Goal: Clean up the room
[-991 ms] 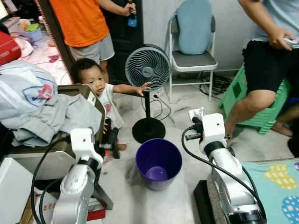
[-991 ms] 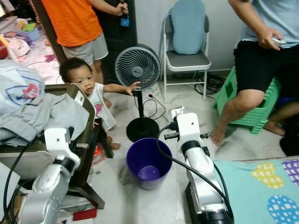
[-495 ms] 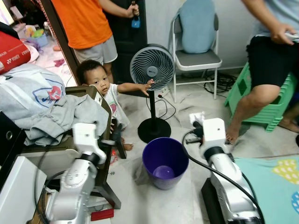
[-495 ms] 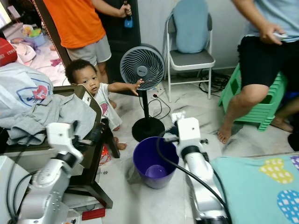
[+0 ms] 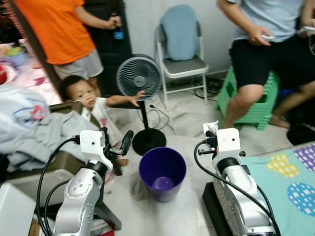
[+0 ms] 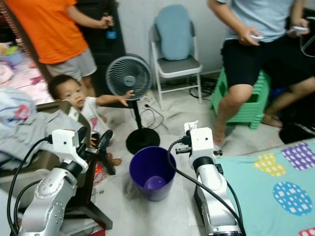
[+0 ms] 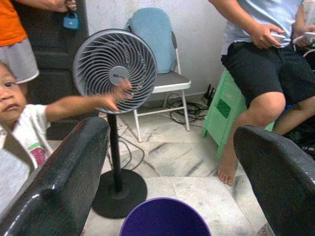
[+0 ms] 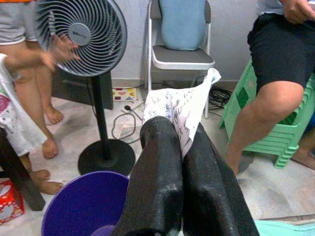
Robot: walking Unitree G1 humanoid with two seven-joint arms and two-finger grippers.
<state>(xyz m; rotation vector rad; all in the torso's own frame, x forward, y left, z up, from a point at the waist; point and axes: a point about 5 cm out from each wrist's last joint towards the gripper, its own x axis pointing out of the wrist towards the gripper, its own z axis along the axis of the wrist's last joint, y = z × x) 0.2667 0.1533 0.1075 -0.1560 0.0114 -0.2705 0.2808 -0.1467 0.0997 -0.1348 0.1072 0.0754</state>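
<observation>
Paper is what I carry: a crumpled white scrap of printed paper (image 8: 184, 110) pinched between the two black fingers of my right hand (image 8: 183, 147), which are pressed shut on its lower part while the rest sticks up loose beyond the fingertips. It should be nearly weightless, soft and easily torn, with no stiffness of its own. A light pinch low on the sheet, as I have it, seems enough; squeezing harder would only crease it. Being so light, it may flutter sideways when released, and the grey round pedestal fan (image 5: 139, 78) at my 12 o'clock could push it off course if it is running, which I cannot tell.

The round purple plastic bin (image 5: 162, 172) stands on the pale marble floor (image 5: 184, 123) between my two arms, slightly toward 11 o'clock of my right hand and below it, so the paper is near the rim but not yet over the opening. My left hand (image 7: 172, 172) is spread wide and empty, pointing at the fan and bin. A small child (image 5: 86, 98) at 10 o'clock reaches out to the fan grille, close to my left fingers.

Compared with a second ago, my head has swung: the whole scene sits differently and more of the seated person on the green plastic stool (image 5: 251, 101) at 2 o'clock shows. The paper remains gripped; the bin keeps its place between my arms.
</observation>
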